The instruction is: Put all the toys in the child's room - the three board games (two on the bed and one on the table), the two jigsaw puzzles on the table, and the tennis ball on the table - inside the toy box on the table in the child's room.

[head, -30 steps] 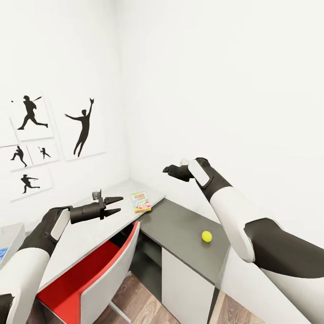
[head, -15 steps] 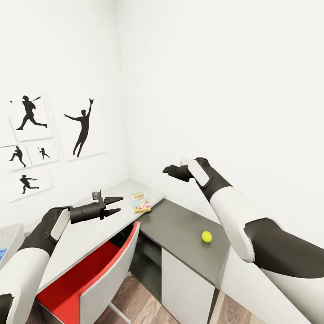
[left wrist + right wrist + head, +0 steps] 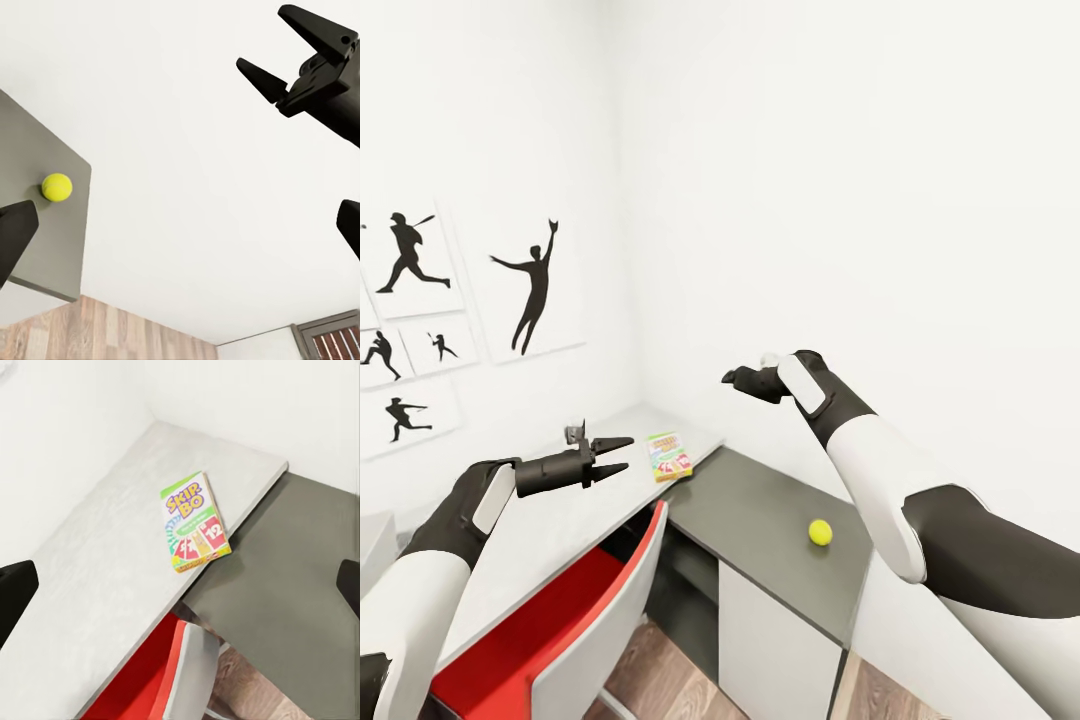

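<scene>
We hold both arms raised over the corner of the table [image 3: 560, 520]. Our left claw [image 3: 622, 455] is spread open and empty, and our right claw [image 3: 732, 379] looks open and empty too. The Skip-Bo game [image 3: 193, 522] lies at the white top's end; the ball [image 3: 820, 532] sits on the grey section.

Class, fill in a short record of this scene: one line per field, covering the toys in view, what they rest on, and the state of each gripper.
board game: Skip-Bo box lying flat at the white desk top's edge
tennis ball: on the grey desk section
chair: red seat, tucked under the desk
left gripper: open, holding nothing
right gripper: raised, holding nothing; jaw state unclear
</scene>
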{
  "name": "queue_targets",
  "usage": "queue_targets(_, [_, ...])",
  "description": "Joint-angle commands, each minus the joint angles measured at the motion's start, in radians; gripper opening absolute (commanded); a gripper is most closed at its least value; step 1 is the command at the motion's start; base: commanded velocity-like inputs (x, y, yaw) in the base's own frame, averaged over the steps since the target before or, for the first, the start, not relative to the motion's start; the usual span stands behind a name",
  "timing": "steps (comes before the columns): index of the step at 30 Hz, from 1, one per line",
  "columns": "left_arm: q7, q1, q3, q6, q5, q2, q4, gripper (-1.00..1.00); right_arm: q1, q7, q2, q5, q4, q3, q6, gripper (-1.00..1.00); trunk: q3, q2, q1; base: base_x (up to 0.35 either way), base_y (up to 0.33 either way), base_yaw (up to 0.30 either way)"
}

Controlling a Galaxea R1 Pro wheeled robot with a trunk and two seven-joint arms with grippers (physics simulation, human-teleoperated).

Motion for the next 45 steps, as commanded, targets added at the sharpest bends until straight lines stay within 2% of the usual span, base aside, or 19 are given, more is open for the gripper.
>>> queue_targets(1, [-0.004, 0.000, 0.001, 0.004, -0.002, 0.000, 0.000, 1.00, 0.000, -0.009, 0.000, -0.010, -0.001, 0.004, 0.001, 1.00, 0.001, -0.001, 0.001, 0.048, 0.037, -0.188])
queue_targets(12, [-0.004, 0.000, 0.001, 0.004, -0.002, 0.002, 0.000, 1.00, 0.000, -0.010, 0.000, -0.010, -0.001, 0.005, 0.000, 1.00, 0.013, -0.001, 0.001, 0.076, 0.081, -0.188])
queue_targets(28, [-0.004, 0.000, 0.001, 0.004, -0.002, 0.003, 0.000, 1.00, 0.000, -0.010, 0.000, -0.010, -0.001, 0.006, -0.002, 1.00, 0.014, -0.001, 0.001, 0.023, 0.111, -0.017])
queue_targets(45, [-0.004, 0.000, 0.001, 0.004, -0.002, 0.003, 0.000, 1.00, 0.000, -0.010, 0.000, -0.010, -0.001, 0.005, -0.002, 1.00, 0.016, -0.001, 0.001, 0.149, 0.051, -0.058])
